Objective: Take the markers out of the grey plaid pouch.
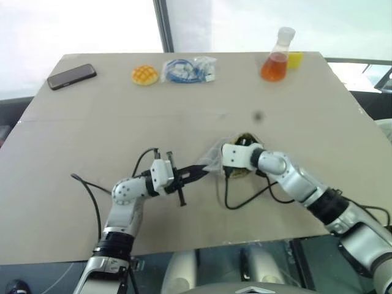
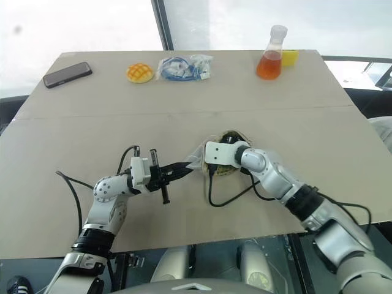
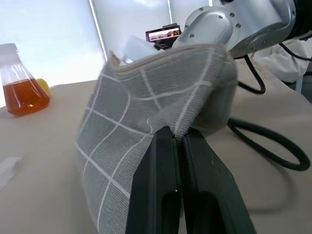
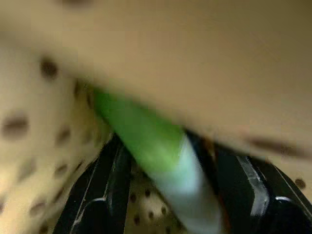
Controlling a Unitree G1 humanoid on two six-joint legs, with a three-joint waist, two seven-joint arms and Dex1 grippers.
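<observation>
Nearest me, low in the frame left of centre, my left pincer [image 1: 197, 172] is clamped shut on a fold of the grey plaid pouch [image 3: 146, 122], pinching the cloth at its edge so the pouch stands propped on the desk [image 1: 73, 153] at mid-frame. The fabric sags and creases around the grip, so I judge it soft and light; it will collapse unless that hold stays firm.

Just beyond, my right pincer [image 2: 225, 153] is pushed into the pouch mouth from the right side. Its wrist view looks along the spotted yellowish lining, and a marker [image 4: 156, 156] with a green body and pale end lies between the fingers [image 4: 97, 195], which have closed on it. The marker looks thin, smooth and stiff, likely to roll or slip; I hold it across the barrel, near the middle.

Further back, along the top of the frame, sit a phone [image 1: 71, 76], a yellow bun-like toy [image 1: 145, 75], a clear bag of blue cable [image 1: 187, 69] and a flask of orange liquid [image 1: 277, 58].
</observation>
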